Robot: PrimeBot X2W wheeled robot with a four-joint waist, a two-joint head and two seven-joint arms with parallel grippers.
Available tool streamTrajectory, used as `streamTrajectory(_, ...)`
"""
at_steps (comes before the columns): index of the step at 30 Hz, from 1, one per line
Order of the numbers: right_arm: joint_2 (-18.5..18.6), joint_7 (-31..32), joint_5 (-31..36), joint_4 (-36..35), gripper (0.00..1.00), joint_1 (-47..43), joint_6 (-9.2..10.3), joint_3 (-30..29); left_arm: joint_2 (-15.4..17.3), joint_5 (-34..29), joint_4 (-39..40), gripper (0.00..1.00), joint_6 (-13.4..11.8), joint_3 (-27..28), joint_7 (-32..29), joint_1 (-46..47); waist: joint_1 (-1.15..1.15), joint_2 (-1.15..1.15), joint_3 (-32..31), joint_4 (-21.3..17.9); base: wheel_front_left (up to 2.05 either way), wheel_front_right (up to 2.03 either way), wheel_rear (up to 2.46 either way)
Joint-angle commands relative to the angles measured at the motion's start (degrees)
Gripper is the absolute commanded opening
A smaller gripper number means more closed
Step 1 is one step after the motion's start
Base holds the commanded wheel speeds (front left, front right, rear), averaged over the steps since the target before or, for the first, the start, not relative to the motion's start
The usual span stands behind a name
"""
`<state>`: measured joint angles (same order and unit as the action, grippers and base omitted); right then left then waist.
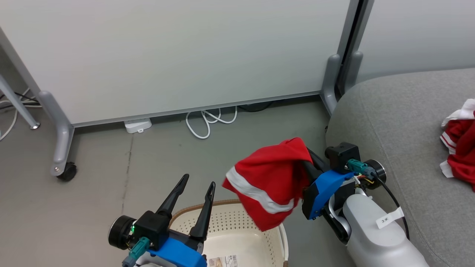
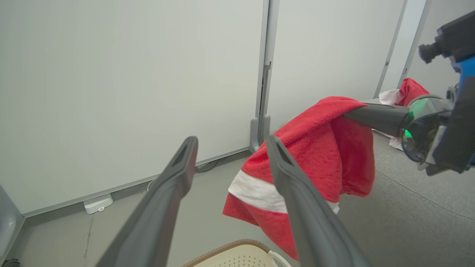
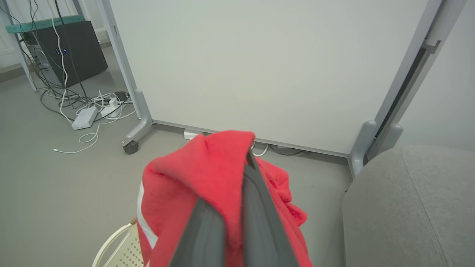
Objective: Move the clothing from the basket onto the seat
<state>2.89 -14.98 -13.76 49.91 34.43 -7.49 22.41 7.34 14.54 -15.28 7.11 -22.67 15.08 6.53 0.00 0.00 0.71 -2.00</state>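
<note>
the right gripper (image 3: 248, 163) is holding its fingers fully closed on a fold of a red garment (image 1: 267, 181), which is draping over them and hanging above the basket's (image 1: 230, 237) far corner, just short of the seat (image 1: 400, 122). a second garment (image 1: 460, 148) is lying on the seat. the left gripper (image 1: 199, 180) is standing wide apart and empty, near the cloth. the pinch is looking shallow, so a quick swing is likely risking a slip onto the floor (image 1: 148, 167) between basket and seat. the low hem could be catching the seat's edge, or snagging a left finger.
</note>
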Motion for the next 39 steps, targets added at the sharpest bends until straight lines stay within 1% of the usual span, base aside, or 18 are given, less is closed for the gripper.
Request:
streamTrajectory(1, 0.0, -0.3, -0.4, -0.1, 0.0, -0.4, -0.01, 0.1, -0.3, -0.3, -0.3, 1.0, 0.4, 0.3, 0.2, -0.6, 0.0, 0.0, 0.2, -0.7, 0.0, 0.0, 0.0)
streamTrajectory(4, 0.0, -0.3, -0.3, -0.2, 0.0, 0.1, -0.01, -0.1, -0.6, -0.5, -0.5, 1.0, 0.4, 0.4, 0.2, -0.6, 0.0, 0.0, 0.6, -2.1, 0.0, 0.0, 0.0)
streamTrajectory(8, 0.0, -0.3, -0.6, -0.6, 0.0, 0.5, -0.01, -0.2, -0.5, -0.1, -1.1, 1.0, 0.5, 0.1, 0.2, 0.3, 0.0, 0.0, 1.4, -5.0, 0.0, 0.0, 0.0)
streamTrajectory(16, 0.0, -0.3, -0.5, -1.0, 0.0, 0.7, -0.01, 0.2, -0.1, -0.4, -0.6, 1.0, 0.5, 0.0, 0.2, 1.5, 0.0, 0.0, 2.8, -12.9, 0.0, 0.0, 0.0)
streamTrajectory(20, 0.0, -0.3, -0.2, -1.1, 0.0, 0.8, -0.01, -0.1, -0.5, -0.2, -0.8, 1.0, 0.5, -0.4, 0.2, 2.1, 0.0, 0.0, 3.3, -17.1, 0.0, 0.0, 0.0)
streamTrajectory(29, 0.0, -0.3, -1.1, -2.4, 0.0, -0.2, -0.01, -0.1, 0.0, -0.4, -0.7, 1.0, 0.4, -0.8, 0.2, 3.1, 0.0, 0.0, 5.1, -25.2, 0.0, 0.0, 0.0)
streamTrajectory(35, 0.0, -0.3, -1.0, -2.7, 0.0, -0.8, -0.01, -0.5, 0.3, -0.4, -0.8, 1.0, 0.4, -1.0, 0.2, 3.4, 0.0, 0.0, 5.7, -28.7, 0.0, 0.0, 0.0)
streamTrajectory(39, 0.0, -0.3, -0.3, -3.0, 0.0, -1.2, -0.01, -1.4, 0.5, -0.4, -1.0, 1.0, 0.4, -1.6, 0.2, 4.0, 0.0, 0.0, 6.1, -29.4, 0.0, 0.0, 0.0)
